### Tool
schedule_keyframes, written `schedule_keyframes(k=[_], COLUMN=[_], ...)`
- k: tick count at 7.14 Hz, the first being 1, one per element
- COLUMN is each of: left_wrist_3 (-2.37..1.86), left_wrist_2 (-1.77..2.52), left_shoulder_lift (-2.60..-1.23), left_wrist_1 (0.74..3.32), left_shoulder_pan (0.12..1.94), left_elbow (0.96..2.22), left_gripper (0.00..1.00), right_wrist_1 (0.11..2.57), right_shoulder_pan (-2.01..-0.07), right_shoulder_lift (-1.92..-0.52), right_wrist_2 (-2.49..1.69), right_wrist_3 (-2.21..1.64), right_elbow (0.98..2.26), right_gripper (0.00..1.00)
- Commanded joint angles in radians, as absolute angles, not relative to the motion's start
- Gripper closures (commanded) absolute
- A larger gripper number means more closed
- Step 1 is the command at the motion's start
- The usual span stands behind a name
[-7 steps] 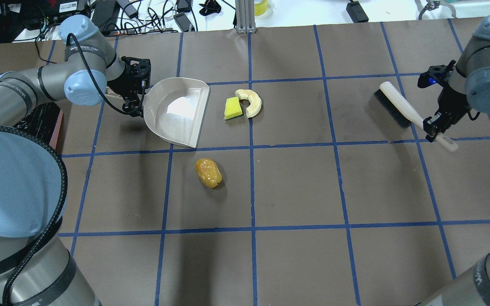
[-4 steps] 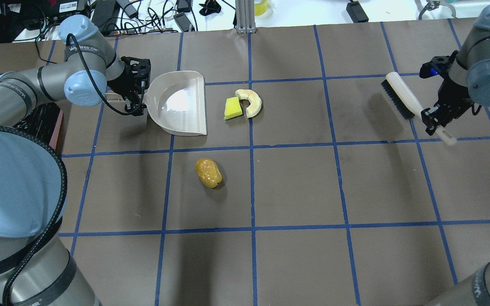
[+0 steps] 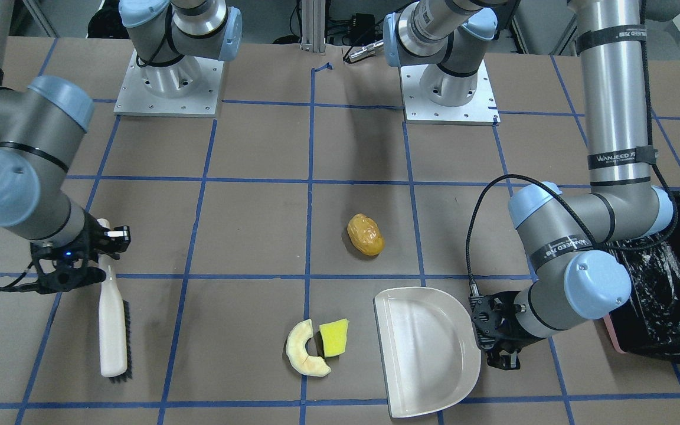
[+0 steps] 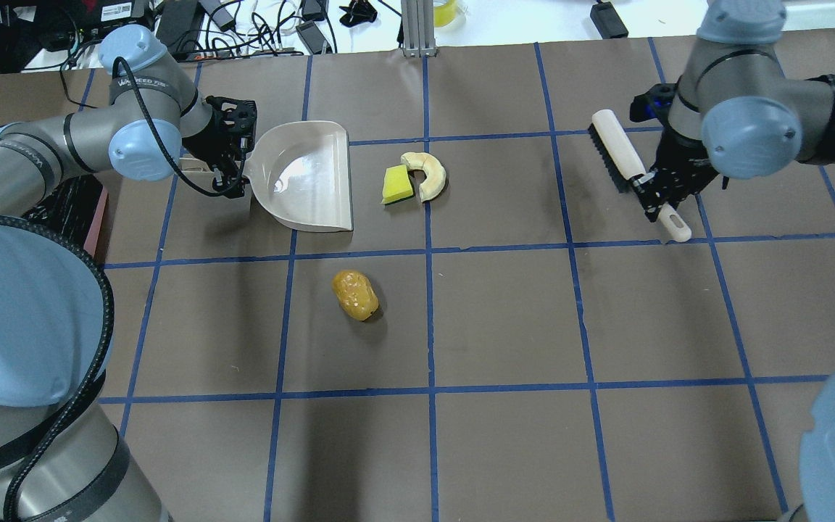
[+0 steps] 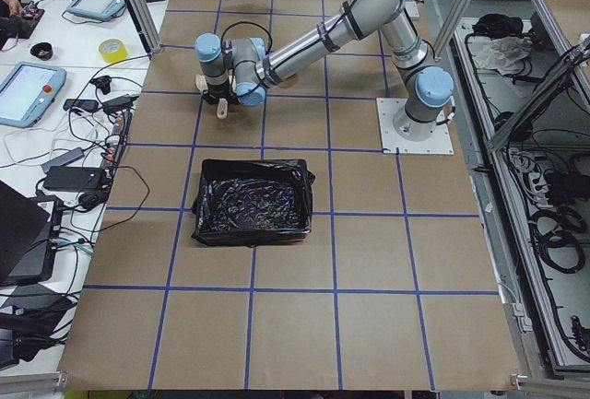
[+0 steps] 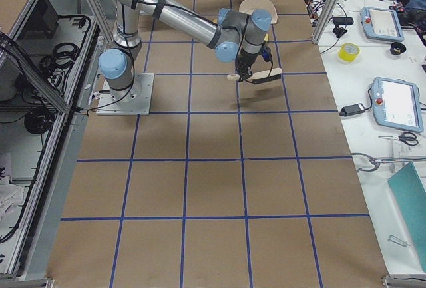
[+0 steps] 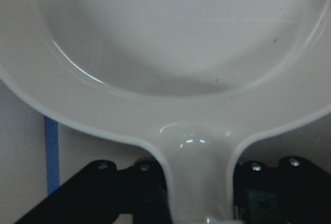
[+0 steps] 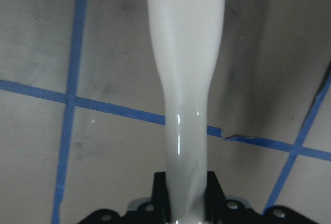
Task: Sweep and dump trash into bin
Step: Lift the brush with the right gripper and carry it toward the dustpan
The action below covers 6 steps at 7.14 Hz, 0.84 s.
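The golden-yellow lump (image 4: 355, 294) lies alone on the table (image 3: 365, 234). The cream crescent slice (image 4: 428, 174) and the yellow-green wedge (image 4: 396, 184) touch each other just right of the cream dustpan (image 4: 305, 176), which my left gripper (image 4: 233, 159) holds by its handle (image 7: 199, 169). My right gripper (image 4: 655, 194) is shut on the white handle (image 8: 185, 105) of a black-bristled brush (image 4: 624, 161), well right of the trash. The bin (image 5: 251, 201), lined with black plastic, shows in the exterior left view and at the front-facing view's right edge (image 3: 664, 283).
Blue tape lines (image 4: 428, 319) grid the brown table. Cables and devices (image 4: 258, 22) lie beyond the far edge. The arm bases (image 3: 169, 77) stand on the robot's side of the table. A metal post (image 4: 417, 29) stands at the far middle.
My right arm has swung left with the brush, toward the trash. My left gripper turned the dustpan so its open edge faces the wedge, then held still.
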State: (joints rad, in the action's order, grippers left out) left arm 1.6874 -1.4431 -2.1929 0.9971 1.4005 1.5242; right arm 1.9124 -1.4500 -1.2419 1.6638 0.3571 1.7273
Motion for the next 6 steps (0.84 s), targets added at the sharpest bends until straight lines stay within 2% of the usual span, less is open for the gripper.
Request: schedule_keyframes(k=[1, 2, 6], left_wrist_3=[1.687, 1.69, 1.687], left_wrist_2=[-1.442, -1.442, -1.44], left_shoulder_lift=[-2.194, -2.192, -2.191], left_wrist_1=[0.997, 0.997, 0.997], left_shoulder_pan=[1.401, 1.401, 1.401], left_elbow=[1.525, 1.525, 1.525], left_gripper=[0.88, 0.92, 0.92], right_wrist_1=[1.908, 1.913, 1.919], right_shoulder_pan=[-1.592, -1.647, -1.808], right_shoulder_lift=[-1.235, -1.226, -1.155], right_wrist_2=[1.645, 1.597, 1.585], right_wrist_3=[0.185, 0.07, -0.173], right_elbow=[1.726, 1.718, 1.662], right_gripper=[1.0, 1.0, 1.0])
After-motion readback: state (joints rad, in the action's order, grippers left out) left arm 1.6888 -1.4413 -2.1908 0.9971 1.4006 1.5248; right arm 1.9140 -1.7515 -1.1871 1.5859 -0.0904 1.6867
